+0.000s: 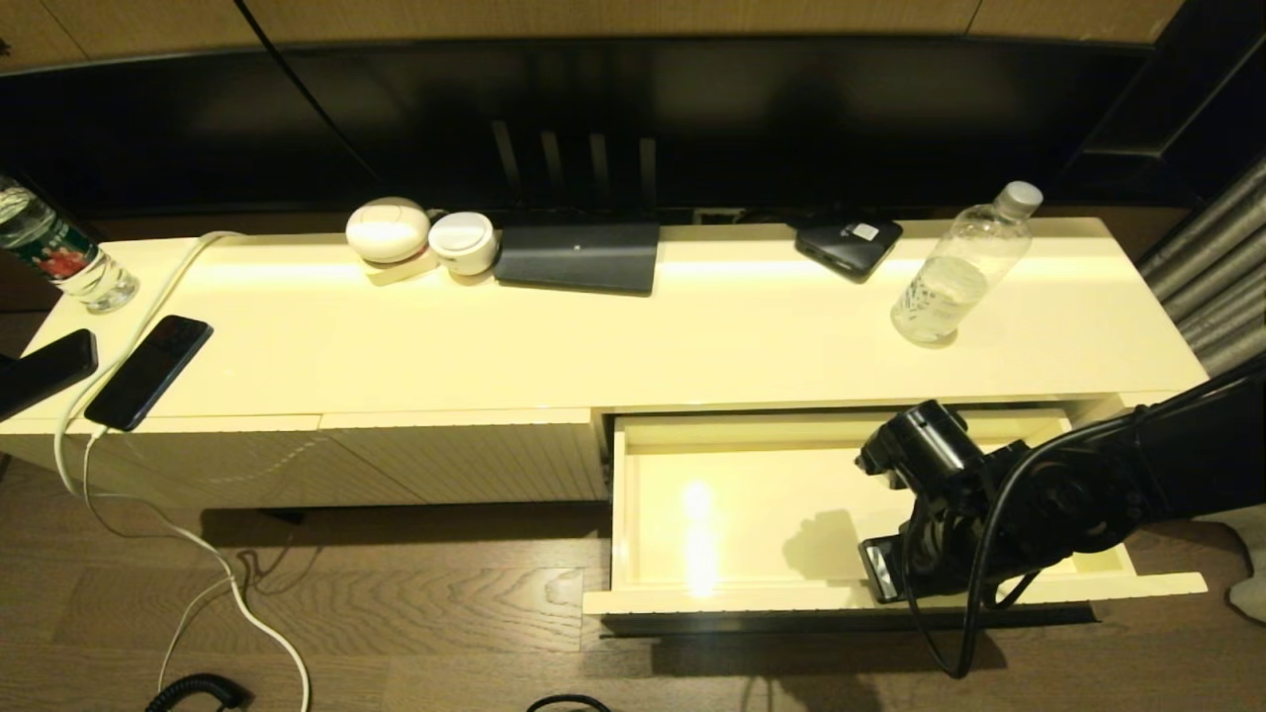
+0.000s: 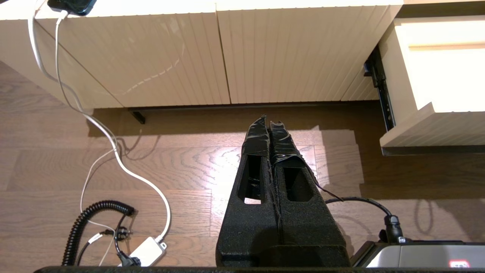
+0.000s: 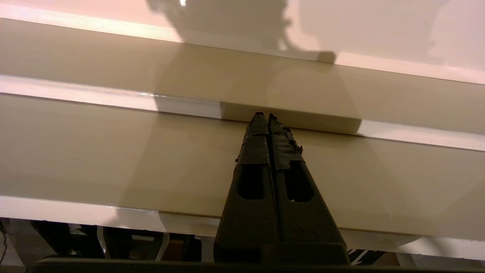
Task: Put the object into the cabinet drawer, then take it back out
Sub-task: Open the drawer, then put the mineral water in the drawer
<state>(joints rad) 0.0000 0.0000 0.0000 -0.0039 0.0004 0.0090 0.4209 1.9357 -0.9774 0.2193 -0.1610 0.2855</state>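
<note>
The object, a clear label-free bottle (image 1: 957, 272) with a pale cap, stands upright on the right part of the cabinet top. Below it the cabinet drawer (image 1: 621, 494) is pulled out, and its glossy cream interior holds nothing. My right gripper (image 1: 887, 455) hovers over the drawer's right half, pointing almost straight down. Its fingers are shut with nothing between them, as the right wrist view shows of the gripper (image 3: 265, 115) at the drawer's front panel. My left gripper (image 2: 269, 122) is shut and empty, low over the wooden floor in front of the closed ribbed panels, left of the drawer (image 2: 435, 125).
A green-red labelled bottle (image 1: 59, 259) stands at the far left of the top. Two phones (image 1: 148, 371) lie there, with a white cable (image 1: 198, 539) trailing to the floor. Along the back sit two white round items (image 1: 388, 229), a dark flat box (image 1: 579, 255) and a small black device (image 1: 849, 243).
</note>
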